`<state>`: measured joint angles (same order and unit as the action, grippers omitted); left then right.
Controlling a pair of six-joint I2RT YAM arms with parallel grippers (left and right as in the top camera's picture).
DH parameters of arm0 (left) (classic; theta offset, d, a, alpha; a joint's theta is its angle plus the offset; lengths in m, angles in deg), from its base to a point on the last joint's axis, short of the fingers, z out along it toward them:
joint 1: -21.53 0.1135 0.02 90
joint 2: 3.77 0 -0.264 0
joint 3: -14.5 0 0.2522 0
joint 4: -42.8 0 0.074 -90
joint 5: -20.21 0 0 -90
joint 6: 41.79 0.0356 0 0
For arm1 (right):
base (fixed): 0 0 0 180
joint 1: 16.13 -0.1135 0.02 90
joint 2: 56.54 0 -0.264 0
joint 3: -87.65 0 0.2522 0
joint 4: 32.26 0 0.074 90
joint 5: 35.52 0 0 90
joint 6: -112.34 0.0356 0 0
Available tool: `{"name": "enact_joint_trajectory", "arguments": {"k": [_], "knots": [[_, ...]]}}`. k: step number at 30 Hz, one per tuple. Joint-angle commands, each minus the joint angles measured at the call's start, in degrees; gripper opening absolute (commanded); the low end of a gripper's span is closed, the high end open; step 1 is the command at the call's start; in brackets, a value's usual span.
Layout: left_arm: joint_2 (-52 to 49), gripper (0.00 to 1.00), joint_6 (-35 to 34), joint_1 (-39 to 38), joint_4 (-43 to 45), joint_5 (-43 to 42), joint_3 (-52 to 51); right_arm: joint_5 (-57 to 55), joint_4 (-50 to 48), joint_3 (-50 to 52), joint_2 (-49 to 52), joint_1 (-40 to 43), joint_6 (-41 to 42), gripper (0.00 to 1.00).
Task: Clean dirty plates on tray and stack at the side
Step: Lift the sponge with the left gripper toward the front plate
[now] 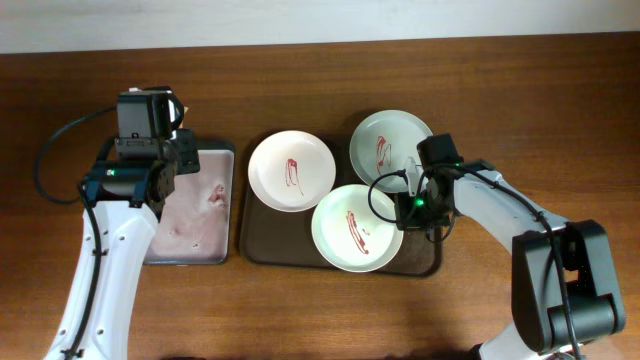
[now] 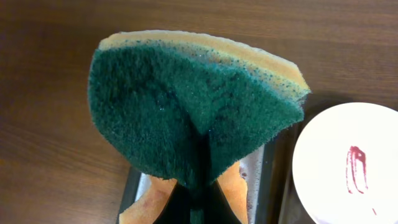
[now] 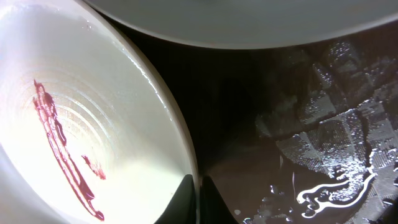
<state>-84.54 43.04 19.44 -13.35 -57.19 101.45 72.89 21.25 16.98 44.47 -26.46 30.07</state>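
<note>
Three white plates with red smears lie on the dark brown tray (image 1: 262,245): one at the left (image 1: 291,170), one at the back right (image 1: 391,141), one at the front (image 1: 356,227). My right gripper (image 1: 405,207) is shut on the front plate's right rim; in the right wrist view the fingers (image 3: 198,199) pinch the rim of that plate (image 3: 74,124), with the back plate (image 3: 249,18) above. My left gripper (image 1: 168,165) is shut on a green-and-yellow sponge (image 2: 193,106), held above the small black tray. The left plate (image 2: 348,165) shows at the right in the left wrist view.
A smaller black tray (image 1: 195,215) with a pale pinkish wet inside sits left of the brown tray, under my left arm. The brown tray's floor is wet (image 3: 336,143). Bare wooden table lies all around.
</note>
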Motion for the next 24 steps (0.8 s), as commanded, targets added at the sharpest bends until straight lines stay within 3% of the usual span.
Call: {"name": "enact_joint_trajectory", "arguments": {"k": [1,14,20,24], "knots": [[1.0,0.00,0.3,0.0,-0.1,2.1,0.9,-1.1,-0.2,-0.9,0.4,-0.5,0.3,0.04],[1.0,0.00,-3.2,0.0,-0.5,1.6,-8.2,-1.1,-0.2,-0.9,0.4,-0.5,0.3,0.04],[0.9,0.00,-6.2,0.0,2.5,-4.9,-17.9,-1.1,-0.1,-0.9,0.4,-0.5,0.3,0.04],[0.7,0.00,-12.2,0.0,4.5,-6.4,-23.0,-1.1,0.0,-0.9,0.4,-0.5,0.3,0.04]]}}
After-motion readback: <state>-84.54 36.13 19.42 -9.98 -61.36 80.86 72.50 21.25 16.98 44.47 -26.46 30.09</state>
